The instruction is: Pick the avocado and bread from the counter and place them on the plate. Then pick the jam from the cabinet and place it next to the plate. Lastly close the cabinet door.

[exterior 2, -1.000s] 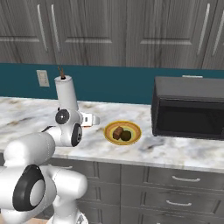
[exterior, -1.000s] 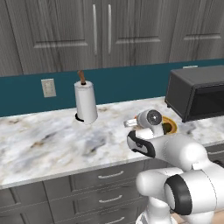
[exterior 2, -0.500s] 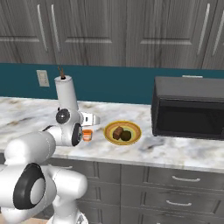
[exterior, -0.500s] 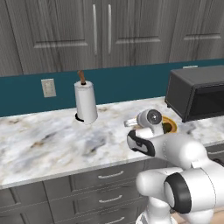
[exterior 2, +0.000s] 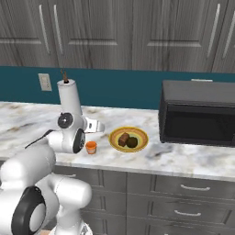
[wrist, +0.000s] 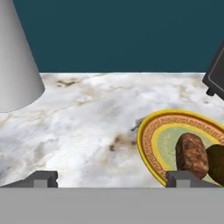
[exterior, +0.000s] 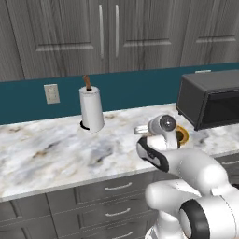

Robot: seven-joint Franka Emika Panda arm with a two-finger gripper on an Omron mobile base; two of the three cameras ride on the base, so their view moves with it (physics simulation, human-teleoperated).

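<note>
The plate (exterior 2: pixel 129 131) lies on the marble counter (exterior 2: pixel 27 119) with the brown bread (exterior 2: pixel 123 139) and the dark avocado (exterior 2: pixel 133 142) on it. The small orange jam (exterior 2: pixel 91 147) stands upright on the counter just left of the plate. My gripper (exterior 2: pixel 97 126) hovers above and slightly behind the jam, open, with nothing between its fingers. In the hand view the gripper (wrist: pixel 111 179) has its tips spread wide over bare counter, with the plate (wrist: pixel 151 140), bread (wrist: pixel 191 155) and avocado (wrist: pixel 217 162) at the right. Grey wall cabinet doors (exterior: pixel 93 37) above the counter stand shut.
A white paper towel roll (exterior 2: pixel 69 98) stands at the back left of the jam. A black microwave (exterior 2: pixel 197 112) sits right of the plate. Grey drawers (exterior 2: pixel 183 193) run under the counter's front edge. A wall socket (exterior: pixel 52 93) is on the teal backsplash.
The jaws have spread apart and the hand has let go of the jam, which now stands on the counter beside the plate.
</note>
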